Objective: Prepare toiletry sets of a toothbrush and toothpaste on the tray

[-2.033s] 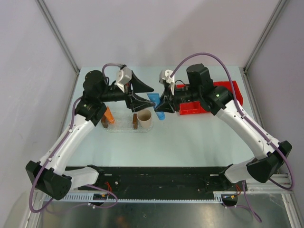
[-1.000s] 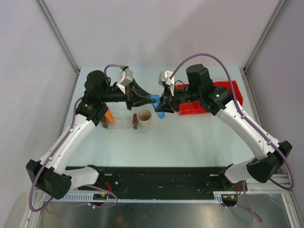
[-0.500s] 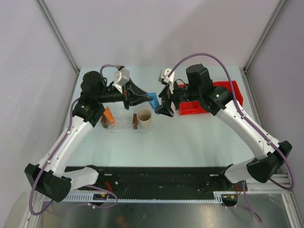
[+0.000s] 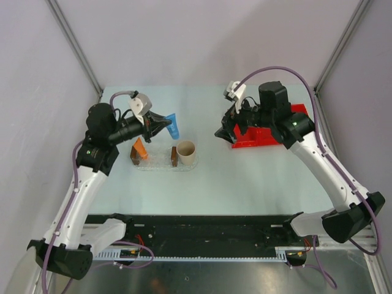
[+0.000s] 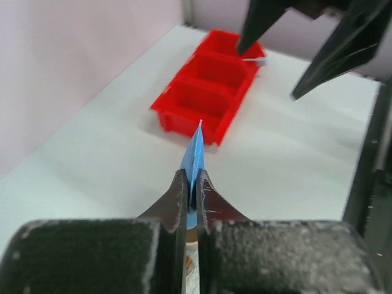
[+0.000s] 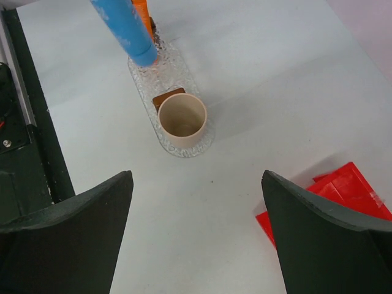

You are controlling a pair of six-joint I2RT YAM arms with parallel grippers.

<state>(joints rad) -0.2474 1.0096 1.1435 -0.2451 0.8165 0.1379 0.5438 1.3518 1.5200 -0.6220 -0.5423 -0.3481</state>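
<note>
Gripping the blue toothpaste (image 5: 196, 150), the left claw (image 4: 164, 124) has its fingers pressed together on the flat tube, whose thin crimped edge sticks out past the fingertips. The tube is held in the air, and in the right wrist view its rounded end points down toward the tray (image 4: 156, 165). Whether that end touches the tray I cannot tell.

Below and just nearer than this claw, the tray lies on the table (image 4: 245, 177). An orange toothpaste (image 4: 140, 147) leans at the tray's left end, beside a brown block (image 4: 134, 157). A beige cup (image 4: 185, 151) stands upright on the tray's right end, touching a second brown block (image 4: 174, 156).

Well off to the right of the left claw, the right claw (image 6: 196, 177) hangs above the table with its fingers spread wide and nothing between them. A red bin (image 4: 257, 139) sits just to the right of that claw. In the left wrist view a thin pale stick (image 5: 254, 61) lies at the bin's far compartment, under the right claw's fingertips. It may be the toothbrush, but it is too small to be sure.
</note>
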